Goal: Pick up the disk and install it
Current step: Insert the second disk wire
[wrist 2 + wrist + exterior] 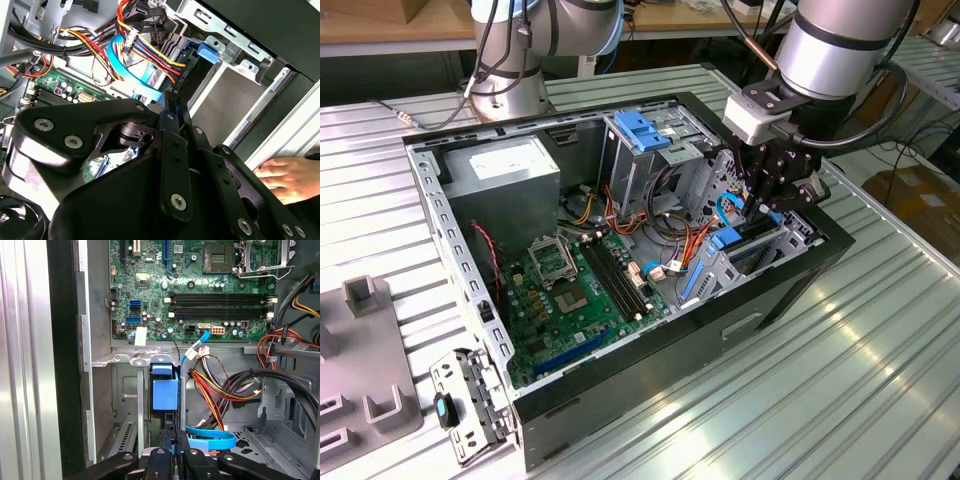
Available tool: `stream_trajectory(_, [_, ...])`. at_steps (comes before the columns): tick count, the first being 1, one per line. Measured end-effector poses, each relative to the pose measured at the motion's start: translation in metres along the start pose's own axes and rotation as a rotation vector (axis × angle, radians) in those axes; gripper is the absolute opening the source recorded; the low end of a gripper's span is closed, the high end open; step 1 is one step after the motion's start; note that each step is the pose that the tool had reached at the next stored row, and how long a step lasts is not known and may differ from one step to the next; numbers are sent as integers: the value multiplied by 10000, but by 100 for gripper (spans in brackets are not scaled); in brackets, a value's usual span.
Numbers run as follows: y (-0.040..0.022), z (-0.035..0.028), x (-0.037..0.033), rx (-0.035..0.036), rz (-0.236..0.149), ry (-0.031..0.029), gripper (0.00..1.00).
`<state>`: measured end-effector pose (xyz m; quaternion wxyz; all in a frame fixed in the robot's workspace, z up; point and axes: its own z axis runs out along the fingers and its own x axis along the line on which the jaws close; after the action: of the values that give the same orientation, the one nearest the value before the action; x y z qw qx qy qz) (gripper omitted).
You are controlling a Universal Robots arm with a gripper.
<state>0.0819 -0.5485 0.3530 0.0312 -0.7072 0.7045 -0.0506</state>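
Observation:
The disk (165, 394) stands on edge in the drive bay at the corner of the open computer case (790, 290), on the exterior view's right. Its blue carrier tab (727, 238) faces up out of the bay and is seen too in the second wrist view (207, 51). My gripper (772, 212) hangs straight over that bay. Its black fingers are nearly closed, and the gripper (175, 437) (171, 106) sits at the disk's near end. I cannot tell whether it touches the disk.
Orange, yellow and black cable bundles (220, 390) and a blue flat cable (212, 441) crowd the bay. The motherboard (570, 290), a grey box (510, 172) and a silver cage with a blue handle (645, 135) share the case. A person's hand (290, 177) rests outside it.

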Motion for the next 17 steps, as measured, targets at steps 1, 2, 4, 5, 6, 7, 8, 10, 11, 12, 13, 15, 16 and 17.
stream_trajectory(1, [0,0,0,0,0,0,16])
stream_trajectory(2, [0,0,0,1,0,0,16])
stream_trajectory(4, [1,0,0,1,0,0,16])
stream_trajectory(5, [1,0,0,1,0,0,16])
stream_trajectory(6, [1,0,0,1,0,0,16])
stream_trajectory(7, [1,0,0,1,0,0,16])
stream_trajectory(8, [1,0,0,1,0,0,16])
stream_trajectory(10, [1,1,1,1,0,-2,16])
stream_trajectory(11, [1,2,1,2,1,-9,16])
stream_trajectory(12, [1,2,2,3,2,-21,16])
stream_trajectory(13, [2,5,3,6,6,-47,16])
stream_trajectory(15, [3,10,11,21,18,-149,16])
stream_trajectory(16, [3,13,16,25,23,-184,16])
stream_trajectory(17, [4,19,26,26,27,-227,16])
